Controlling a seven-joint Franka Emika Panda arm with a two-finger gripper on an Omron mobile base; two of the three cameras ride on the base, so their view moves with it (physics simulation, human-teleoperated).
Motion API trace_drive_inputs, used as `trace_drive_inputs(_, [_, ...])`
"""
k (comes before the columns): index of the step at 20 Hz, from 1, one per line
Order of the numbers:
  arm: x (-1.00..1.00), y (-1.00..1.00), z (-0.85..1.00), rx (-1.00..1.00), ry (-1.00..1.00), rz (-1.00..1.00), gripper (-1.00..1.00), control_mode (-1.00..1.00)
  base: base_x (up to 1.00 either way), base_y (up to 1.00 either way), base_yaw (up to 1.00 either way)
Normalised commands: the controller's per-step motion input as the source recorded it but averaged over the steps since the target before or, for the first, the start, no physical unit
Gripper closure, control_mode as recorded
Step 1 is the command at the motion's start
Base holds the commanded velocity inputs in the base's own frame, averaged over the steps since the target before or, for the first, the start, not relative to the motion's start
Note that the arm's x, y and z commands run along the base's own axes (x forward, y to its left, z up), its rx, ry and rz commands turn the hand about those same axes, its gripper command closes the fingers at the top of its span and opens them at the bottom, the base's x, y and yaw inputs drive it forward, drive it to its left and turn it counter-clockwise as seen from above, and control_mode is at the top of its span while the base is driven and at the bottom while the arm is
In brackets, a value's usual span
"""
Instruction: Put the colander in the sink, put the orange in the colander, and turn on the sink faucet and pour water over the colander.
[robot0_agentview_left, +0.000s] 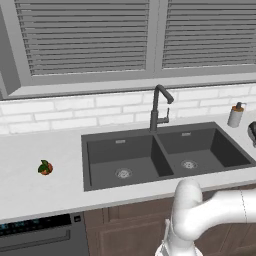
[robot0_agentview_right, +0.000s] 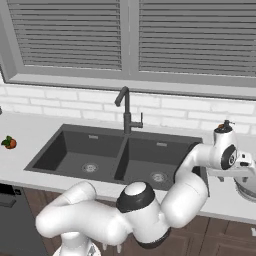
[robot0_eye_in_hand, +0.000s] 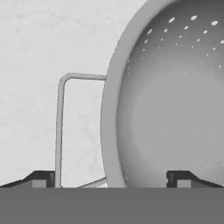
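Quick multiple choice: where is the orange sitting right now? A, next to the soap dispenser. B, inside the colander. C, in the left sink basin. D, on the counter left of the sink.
D: the orange rests on the pale counter left of the sink, well away from both basins; in the hand view the colander bowl holds no fruit.

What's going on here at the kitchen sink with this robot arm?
The white robot arm has reached to the counter right of the dark grey double-basin sink and holds its open gripper over the rim and wire handle of a grey perforated metal colander, which it has not grasped. Both basins are empty. The small orange-red orange with green leaves sits on the counter left of the sink. No water runs from the tall dark faucet.
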Motion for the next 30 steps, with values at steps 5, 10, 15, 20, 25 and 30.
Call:
trace_drive_inputs(5, [0.16,-0.31,-0.2,-0.01,-0.04,0.06,-1.0,-1.0,0.0,0.0,0.0])
trace_drive_inputs(10, [0.05,-0.17,-0.15,-0.03,-0.05,0.03,1.0,-1.0,0.0,0.0,0.0])
trace_drive_inputs(15, [-0.14,0.05,-0.1,-0.02,-0.04,0.03,1.0,-1.0,0.0,0.0,0.0])
trace_drive_inputs(20, [-0.19,0.49,0.0,-0.09,-0.11,0.04,1.0,-1.0,0.0,0.0,0.0])
trace_drive_inputs(25, [-0.12,0.86,0.05,-0.08,-0.17,0.06,1.0,-1.0,0.0,0.0,0.0])
trace_drive_inputs(30, [0.0,1.0,0.38,-0.07,-0.17,0.16,1.0,-1.0,0.0,0.0,0.0])
